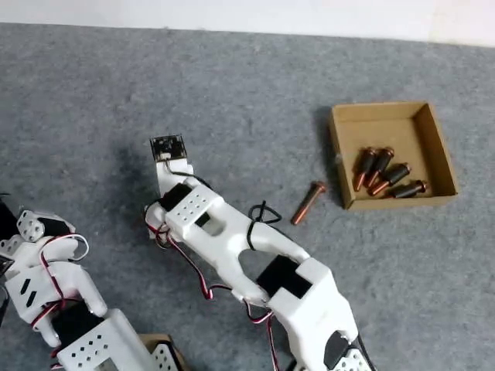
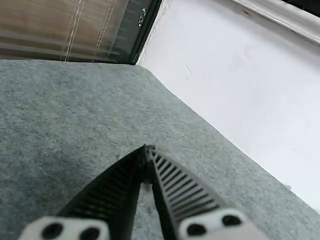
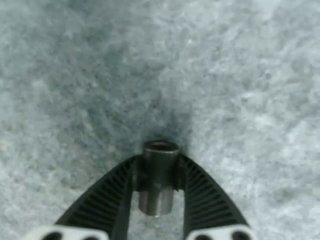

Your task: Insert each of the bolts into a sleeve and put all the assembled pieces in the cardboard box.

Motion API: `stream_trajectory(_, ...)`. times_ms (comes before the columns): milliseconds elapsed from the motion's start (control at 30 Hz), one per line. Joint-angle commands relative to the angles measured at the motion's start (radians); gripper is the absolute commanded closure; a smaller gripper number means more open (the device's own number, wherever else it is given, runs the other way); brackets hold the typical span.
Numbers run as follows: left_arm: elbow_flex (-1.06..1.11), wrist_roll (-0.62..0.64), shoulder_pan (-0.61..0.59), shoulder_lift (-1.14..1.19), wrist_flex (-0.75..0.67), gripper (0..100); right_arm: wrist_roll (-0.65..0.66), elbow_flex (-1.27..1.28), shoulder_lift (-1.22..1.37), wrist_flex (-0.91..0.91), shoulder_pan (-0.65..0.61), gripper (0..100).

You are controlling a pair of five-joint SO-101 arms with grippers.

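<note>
My right gripper [image 3: 157, 161] is shut on a dark metal sleeve [image 3: 158, 175], held upright just above the grey mat. In the high view the right arm [image 1: 232, 232] stretches over the middle of the table, its wrist at the centre left. A copper bolt [image 1: 308, 202] lies loose on the mat between that arm and the cardboard box [image 1: 338, 151]. Several assembled bolt-and-sleeve pieces [image 1: 383, 174] lie in the box. My left gripper [image 2: 148, 152] is shut with nothing in it, and the left arm [image 1: 46, 270] sits at the near left corner.
The grey mat [image 1: 232, 93] covers the table, with open room behind and left of the right arm. A white wall [image 2: 240, 75] and a window frame [image 2: 145, 25] stand beyond the mat's edge in the left wrist view.
</note>
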Motion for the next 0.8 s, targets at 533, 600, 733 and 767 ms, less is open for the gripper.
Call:
stream_trajectory(533,0.021,-0.005,0.018,0.005,0.025,99,0.006,0.077,-0.473,0.059,0.188,99.4)
stream_trajectory(600,0.021,-0.005,0.018,0.005,0.025,99,0.057,0.12,-0.573,0.027,0.237,99.4)
stream_trajectory(733,0.021,-0.005,0.064,0.007,0.034,99,0.167,0.206,-0.791,-0.024,0.349,99.4)
stream_trajectory(767,0.021,-0.005,0.071,0.005,0.043,99,0.181,0.232,-0.848,-0.027,0.377,99.4)
